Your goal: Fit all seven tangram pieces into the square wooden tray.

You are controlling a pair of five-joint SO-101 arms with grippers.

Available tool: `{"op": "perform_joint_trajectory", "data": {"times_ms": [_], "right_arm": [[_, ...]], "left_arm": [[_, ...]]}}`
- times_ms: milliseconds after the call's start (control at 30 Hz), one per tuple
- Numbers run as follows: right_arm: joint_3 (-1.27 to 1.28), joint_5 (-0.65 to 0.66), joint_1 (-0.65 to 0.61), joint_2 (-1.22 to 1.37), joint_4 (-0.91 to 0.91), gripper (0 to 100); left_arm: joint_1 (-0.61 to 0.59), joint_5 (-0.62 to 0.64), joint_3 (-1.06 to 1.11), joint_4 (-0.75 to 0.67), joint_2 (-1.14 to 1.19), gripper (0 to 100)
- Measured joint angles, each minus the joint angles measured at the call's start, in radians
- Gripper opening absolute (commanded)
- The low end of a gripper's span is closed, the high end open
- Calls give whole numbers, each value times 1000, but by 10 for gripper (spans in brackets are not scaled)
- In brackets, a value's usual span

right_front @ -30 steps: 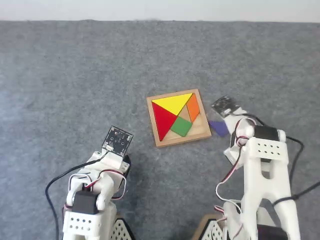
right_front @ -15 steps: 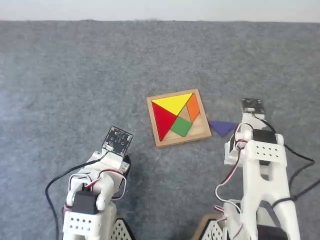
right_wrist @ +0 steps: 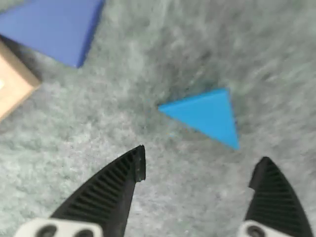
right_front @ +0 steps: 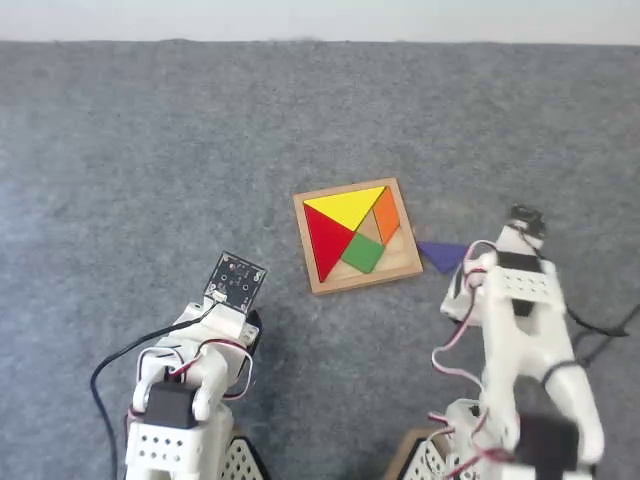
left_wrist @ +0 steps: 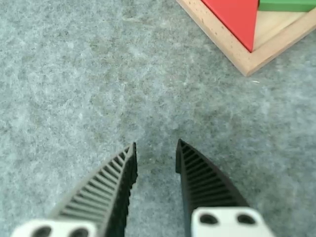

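Grey felt-like mat [right_front: 150, 150] | pale strip [right_front: 320, 20], perhaps wall, behind | left tool [left_wrist: 156, 145] slightly parted | right tool [right_wrist: 202, 155] spread wide

The grey cloth [right_front: 150, 150] covering the table is a matt, felt-like fabric with a rough, fibrous nap. The square tray of pale wood [right_front: 398, 258] looks smooth and matt. The red triangular piece [right_front: 328, 240], yellow triangular piece [right_front: 348, 208], orange piece [right_front: 386, 214] and green square piece [right_front: 362, 252] in it, like the dark blue triangle [right_front: 440, 255] and light blue triangle [right_wrist: 207, 116] on the cloth, have smooth, evenly painted faces with little shine. The left gripper [left_wrist: 156, 144] and right gripper [right_wrist: 202, 154] have fingers of matt black plastic, ribbed on their inner faces and fixed to smooth white plastic bodies.
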Motion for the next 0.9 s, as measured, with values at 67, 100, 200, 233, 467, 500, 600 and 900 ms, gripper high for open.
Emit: {"op": "perform_joint_trajectory", "data": {"times_ms": [67, 100, 200, 233, 467, 500, 600, 900], "right_arm": [[-41, -49, -18, 68, 0, 303], [-63, -61, -20, 98, 0, 303], [-109, -75, 2, 183, 2, 303], [-123, -77, 11, 206, 2, 302], [-155, -78, 61, 258, -43, 140], [-155, -81, 68, 258, -54, 136], [-153, -81, 87, 255, -78, 134], [-183, -64, 91, 258, -107, 129]], "left_arm": [[0, 0, 0, 0, 0, 123], [0, 0, 0, 0, 0, 123], [0, 0, 0, 0, 0, 123], [0, 0, 0, 0, 0, 123], [-2, 0, 0, 0, 0, 123], [-2, 0, 0, 0, 0, 123], [-2, 0, 0, 0, 0, 123], [-2, 0, 0, 0, 0, 123]]}}
